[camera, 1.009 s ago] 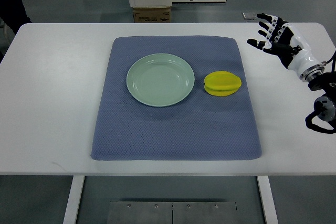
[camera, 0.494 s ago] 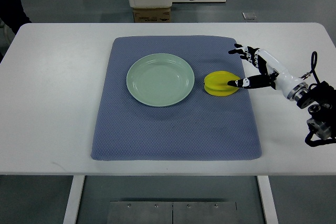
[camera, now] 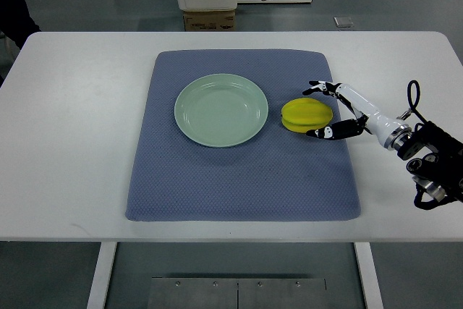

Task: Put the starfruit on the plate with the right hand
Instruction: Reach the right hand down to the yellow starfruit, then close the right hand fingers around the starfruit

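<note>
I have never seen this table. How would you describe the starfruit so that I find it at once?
Look at the white table, then at the blue-grey mat in its middle. On the mat lies a round pale green plate, and just right of it the starfruit. It is the only yellow, ridged thing there, and the right hand has its fingers spread around it.

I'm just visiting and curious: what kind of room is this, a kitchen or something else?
Probably a robotics lab or test room, not a kitchen. A robot's right hand reaches around a starfruit staged beside an empty green plate on a blue mat, on a plain white table over a grey floor.
</note>
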Available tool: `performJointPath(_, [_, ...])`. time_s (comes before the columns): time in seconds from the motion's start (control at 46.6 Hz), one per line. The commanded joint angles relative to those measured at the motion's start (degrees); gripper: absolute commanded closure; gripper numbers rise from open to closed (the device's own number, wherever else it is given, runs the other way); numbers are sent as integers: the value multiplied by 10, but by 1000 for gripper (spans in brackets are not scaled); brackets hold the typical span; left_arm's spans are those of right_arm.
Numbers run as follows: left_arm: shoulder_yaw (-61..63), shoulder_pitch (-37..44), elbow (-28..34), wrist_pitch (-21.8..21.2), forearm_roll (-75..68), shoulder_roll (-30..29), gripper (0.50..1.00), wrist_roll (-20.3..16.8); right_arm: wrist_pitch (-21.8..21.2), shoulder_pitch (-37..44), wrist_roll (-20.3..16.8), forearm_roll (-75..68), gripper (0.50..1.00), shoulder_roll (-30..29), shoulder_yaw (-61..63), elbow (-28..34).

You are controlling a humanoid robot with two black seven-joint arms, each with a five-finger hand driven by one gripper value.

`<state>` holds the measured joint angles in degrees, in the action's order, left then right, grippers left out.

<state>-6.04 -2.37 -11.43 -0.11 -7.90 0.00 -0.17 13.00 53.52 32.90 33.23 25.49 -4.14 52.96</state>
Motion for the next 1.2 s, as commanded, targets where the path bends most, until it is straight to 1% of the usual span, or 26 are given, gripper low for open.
performJointPath(0.0, [1,0,0,-1,0,0,500,0,0,-1,-2,0,588,-1,-1,-1])
performJointPath(0.193, [0,0,0,0,0,0,500,0,0,-1,-3,0,626,-1,-2,-1])
performJointPath(0.365, [0,0,0,0,0,0,500,0,0,3,-3,0,647,-9,-11,-3])
performJointPath(0.708, [1,0,0,0,0,0,500,0,0,7,-9,0,653,-32,-13,-11])
performJointPath(0.794, [0,0,0,0,0,0,500,0,0,9,-9,0,720,-34,-20,-13])
performJointPath(0.859, [1,0,0,0,0,0,500,0,0,16,-9,0,789,-36,-37,-13])
performJointPath(0.923, [1,0,0,0,0,0,500,0,0,25,-8,-1,835,-40,-53,-13])
performJointPath(0.966, [0,0,0,0,0,0,500,0,1,26,-7,-1,900,-41,-61,-13])
performJointPath(1.009, [1,0,0,0,0,0,500,0,1,28,-6,-1,990,-41,-65,-13])
performJointPath(1.03, [1,0,0,-1,1,0,500,0,1,29,-6,-1,1000,-41,-66,-13])
performJointPath(1.181, [0,0,0,0,0,0,500,0,1,36,-1,-2,1000,-41,-66,-12])
